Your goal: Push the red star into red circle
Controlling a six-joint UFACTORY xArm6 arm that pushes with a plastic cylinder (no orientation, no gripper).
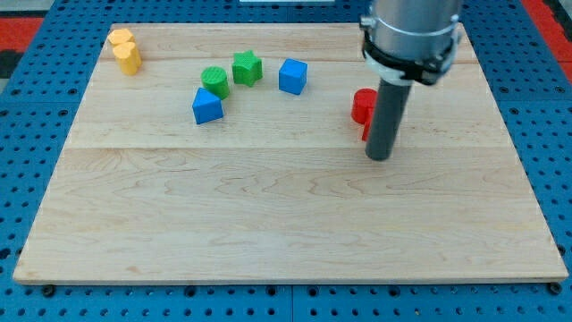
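Note:
The red circle stands on the wooden board at the view's right of centre. A second red piece, probably the red star, shows only as a sliver just below the circle; the rod hides most of it, and whether the two touch cannot be told. My tip rests on the board just below and to the right of both red blocks, close to the hidden one.
A blue cube, a green star, a green circle and a blue block sit at upper centre-left. Two yellow blocks stand at the upper left corner. The wooden board lies on a blue pegboard.

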